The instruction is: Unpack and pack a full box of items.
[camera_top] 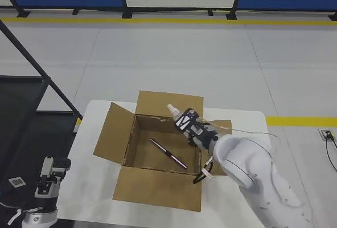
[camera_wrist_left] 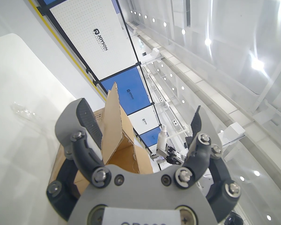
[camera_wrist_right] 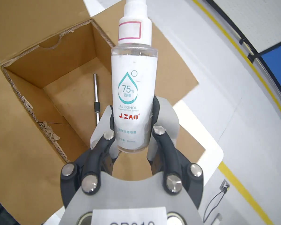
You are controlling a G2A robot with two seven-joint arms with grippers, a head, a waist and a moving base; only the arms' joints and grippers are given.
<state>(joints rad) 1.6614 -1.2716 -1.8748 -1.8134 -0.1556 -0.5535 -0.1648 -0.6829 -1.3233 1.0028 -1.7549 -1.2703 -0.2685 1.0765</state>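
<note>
Packing partway, by judgement: right gripper (camera_wrist_right: 134, 108) fingers (camera_wrist_right: 157, 108) are clamping the spray bottle (camera_wrist_right: 134, 71) above the box (camera_top: 168, 104), one rod (camera_top: 168, 153) lying inside, left gripper (camera_wrist_left: 140, 115) gaping empty.

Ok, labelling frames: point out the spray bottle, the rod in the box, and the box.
spray bottle (camera_wrist_right: 134, 90), right wrist view, on its label.
rod (camera_top: 168, 153), top view, mid-shaft.
box (camera_top: 168, 104), top view, far flap.

White table (camera_top: 248, 121), rounded corners. Yellow floor line (camera_top: 308, 121) runs right of it; second yellow line (camera_top: 157, 20) along far wall. Black frame (camera_top: 20, 51) at left. Floor socket (camera_top: 326, 135) with cable, right. Crumpled clear plastic (camera_wrist_left: 22, 112) on tabletop. Perforated wall panel (camera_wrist_left: 93, 36). Ceiling lights (camera_wrist_left: 257, 64) lit.
</note>
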